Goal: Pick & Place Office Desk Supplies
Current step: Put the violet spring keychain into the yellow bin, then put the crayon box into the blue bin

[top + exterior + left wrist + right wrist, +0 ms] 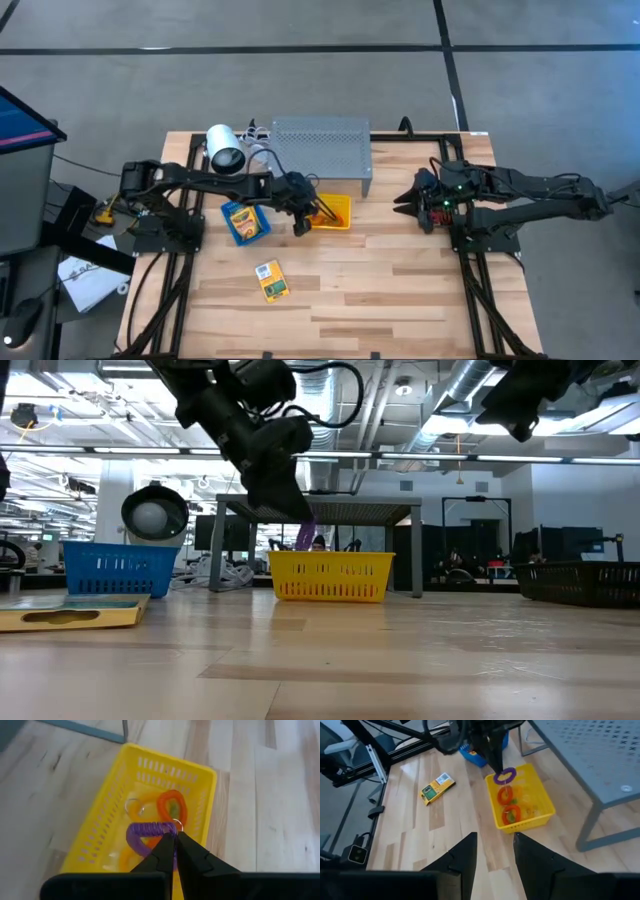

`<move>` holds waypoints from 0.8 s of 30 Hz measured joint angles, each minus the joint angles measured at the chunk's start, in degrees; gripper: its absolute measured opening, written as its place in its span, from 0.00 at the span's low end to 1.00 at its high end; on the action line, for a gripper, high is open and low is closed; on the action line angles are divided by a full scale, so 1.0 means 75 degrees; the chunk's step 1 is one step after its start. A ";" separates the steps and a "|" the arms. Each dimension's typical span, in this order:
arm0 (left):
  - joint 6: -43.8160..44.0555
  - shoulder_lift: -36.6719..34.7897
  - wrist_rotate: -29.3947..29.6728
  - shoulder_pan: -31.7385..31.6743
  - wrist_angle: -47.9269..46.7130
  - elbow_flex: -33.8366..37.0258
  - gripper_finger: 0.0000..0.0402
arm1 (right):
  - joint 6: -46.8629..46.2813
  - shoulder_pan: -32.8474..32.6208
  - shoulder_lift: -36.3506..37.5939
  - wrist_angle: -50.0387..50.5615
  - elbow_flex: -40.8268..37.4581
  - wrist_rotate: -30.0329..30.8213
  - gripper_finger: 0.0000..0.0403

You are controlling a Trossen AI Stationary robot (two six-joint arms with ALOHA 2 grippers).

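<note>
My left gripper (175,839) is shut on a purple coiled loop (142,834) over the yellow bin (340,212); the right wrist view shows this gripper (498,761) with the loop (505,775) under it. Orange loops (172,806) lie on the bin's floor. One yellow-green crayon box (271,280) lies flat on the table, and another (243,220) lies in the blue bin (258,232). My right gripper (492,852) is open and hovers at the table's right, off the shelf's right end, facing the yellow bin. My left gripper pinches the purple coiled loop at its upper end (170,827), beside a small metal ring, between its two fingertips. The fingers come from above, slanting down. The loop hangs below them (305,535) over the yellow bin; whether its lower end touches the bin's contents I cannot tell.
A grey perforated shelf (320,150) stands just behind the yellow bin, and a white cylinder (225,150) lies at the shelf's left end. A dark bin (585,582) shows at the right in the low view. Bare wood (400,290) stretches across the near half of the table.
</note>
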State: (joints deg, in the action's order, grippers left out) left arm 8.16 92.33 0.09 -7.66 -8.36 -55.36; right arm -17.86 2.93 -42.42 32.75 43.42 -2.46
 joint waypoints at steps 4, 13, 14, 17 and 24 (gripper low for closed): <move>0.0223 0.0185 -0.0144 0.0003 0.0109 -0.0017 0.01 | -0.0019 -0.0125 0.0001 0.0000 0.0000 0.0000 0.31; 0.0458 0.0062 -0.0398 0.0032 0.0129 -0.0020 0.15 | -0.0019 -0.0138 0.0001 0.0000 0.0000 -0.0002 0.31; 0.0458 0.0015 -0.0401 0.0032 0.0043 -0.0012 0.18 | -0.0019 -0.0138 0.0001 0.0000 0.0000 -0.0001 0.31; 0.0455 -0.0026 -0.0428 0.0035 0.0111 -0.0020 0.26 | -0.0019 -0.0138 0.0001 -0.0011 0.0000 -0.0003 0.31; 0.0587 -0.0074 -0.0570 0.0024 0.0090 -0.0017 0.38 | -0.0020 -0.0138 -0.0006 -0.0045 0.0000 -0.0002 0.31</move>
State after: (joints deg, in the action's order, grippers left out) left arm 12.56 91.78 -4.18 -7.48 -7.68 -55.48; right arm -18.01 1.89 -42.47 32.41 43.42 -2.47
